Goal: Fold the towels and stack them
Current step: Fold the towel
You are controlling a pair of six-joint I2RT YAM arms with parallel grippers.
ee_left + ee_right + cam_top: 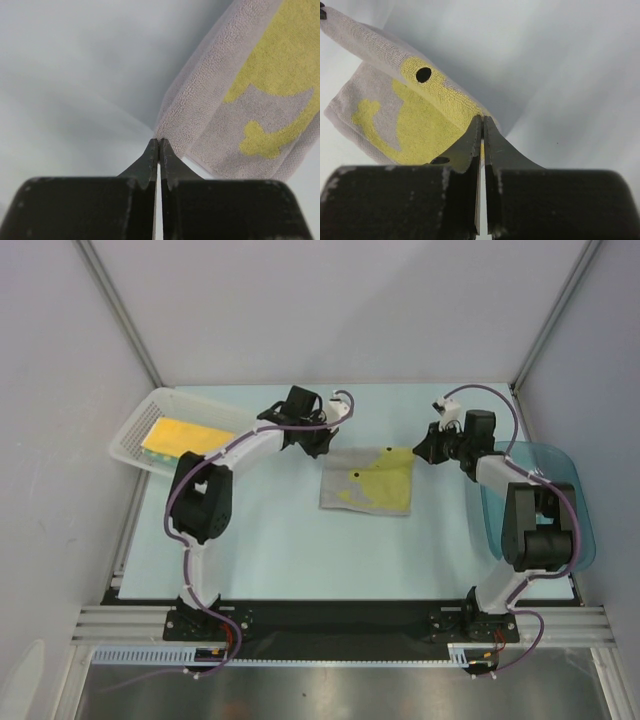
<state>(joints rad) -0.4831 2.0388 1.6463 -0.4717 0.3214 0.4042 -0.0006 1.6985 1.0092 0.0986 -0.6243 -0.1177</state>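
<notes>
A pale towel with a yellow cartoon chick face (368, 480) hangs spread between my two grippers above the middle of the table, its lower part resting on the table. My left gripper (322, 445) is shut on the towel's far left corner; the left wrist view shows the closed tips (159, 141) pinching the towel's edge (200, 105). My right gripper (420, 453) is shut on the far right corner; the right wrist view shows its tips (482, 118) pinching the yellow part of the towel (427, 117). A folded yellow towel (172, 437) lies in the basket.
A white mesh basket (135, 430) stands at the far left of the table. A blue translucent tub (565, 475) stands at the right edge behind the right arm. White walls enclose the table on three sides.
</notes>
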